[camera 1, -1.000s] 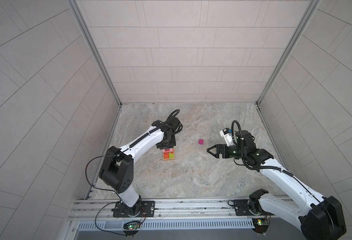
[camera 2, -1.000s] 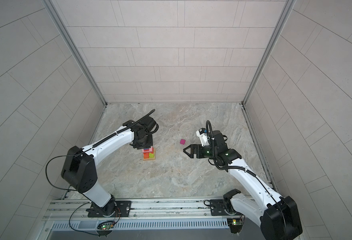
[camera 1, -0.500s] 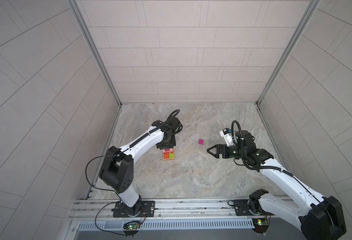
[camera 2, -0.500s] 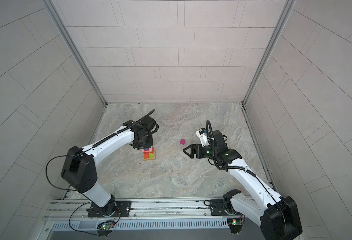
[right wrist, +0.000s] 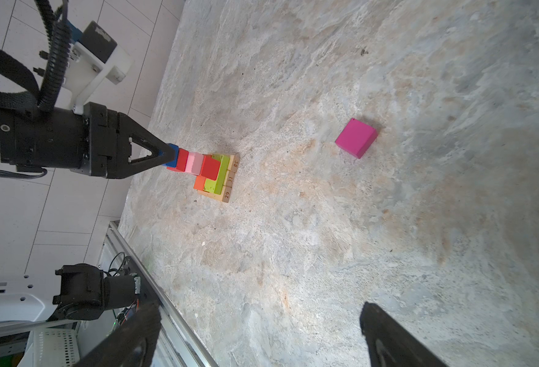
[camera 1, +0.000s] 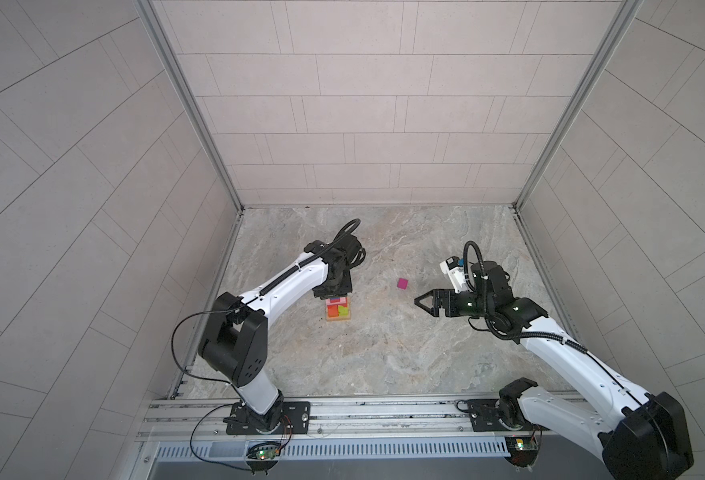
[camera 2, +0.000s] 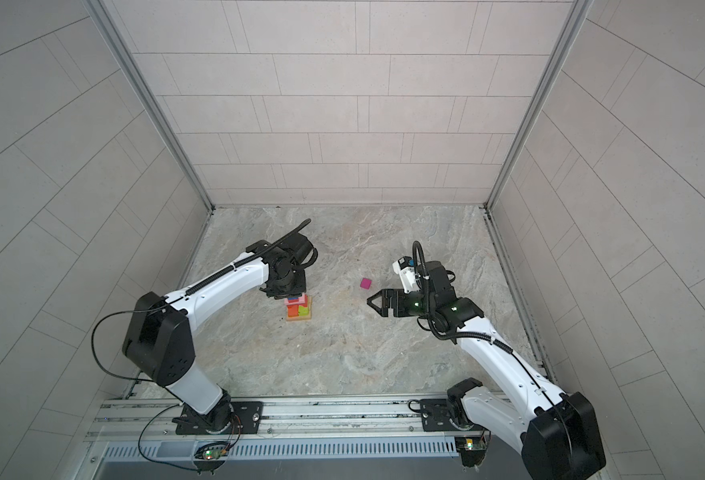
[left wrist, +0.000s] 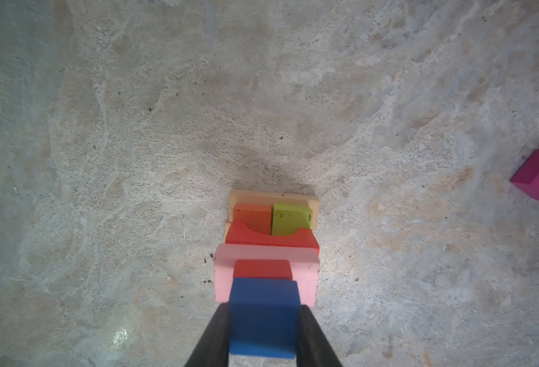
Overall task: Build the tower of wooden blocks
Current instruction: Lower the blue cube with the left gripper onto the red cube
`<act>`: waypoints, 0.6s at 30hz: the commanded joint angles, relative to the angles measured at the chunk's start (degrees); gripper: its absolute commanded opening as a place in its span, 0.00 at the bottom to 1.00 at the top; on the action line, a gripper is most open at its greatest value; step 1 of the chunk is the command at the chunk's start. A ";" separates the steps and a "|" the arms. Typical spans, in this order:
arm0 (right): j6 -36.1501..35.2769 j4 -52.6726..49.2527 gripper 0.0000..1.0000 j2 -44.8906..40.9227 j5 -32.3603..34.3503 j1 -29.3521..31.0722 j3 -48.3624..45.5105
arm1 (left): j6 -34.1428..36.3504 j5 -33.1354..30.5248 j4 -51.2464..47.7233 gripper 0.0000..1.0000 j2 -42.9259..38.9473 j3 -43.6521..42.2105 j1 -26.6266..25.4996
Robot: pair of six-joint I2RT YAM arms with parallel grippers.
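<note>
Tower work was judged to be nearly finished. Three tan bars were laid side by side on the marble surface. The orange oblong and the lime oblong were set on them, and the red arch, the pink oblong and the red cube were stacked above. The blue cube was placed on the red cube, apparently touching it. The left gripper was clamped on its two sides from above, so the release was not yet done. The magenta cube was lying alone, well apart from the tower, and its placing was judged to remain. The tower was found left of the middle of the surface in both top views. Its long axis was upright, pointed into the left gripper, with steps to one side. The numbered ends of the bars were seen in the right wrist view. The right gripper was held near the magenta cube, with jaws wide apart and empty.
</note>
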 commanded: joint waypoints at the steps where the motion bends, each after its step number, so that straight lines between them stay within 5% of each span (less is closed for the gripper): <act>1: -0.97 -0.90 0.99 -0.28 0.50 0.36 -0.03 | -0.27 -1.09 -2.07 0.30 -1.11 -0.28 -0.32; 18: -1.08 -1.09 0.99 -0.26 0.50 0.38 -0.11 | -0.62 0.05 -1.19 0.41 -0.44 -0.70 -0.53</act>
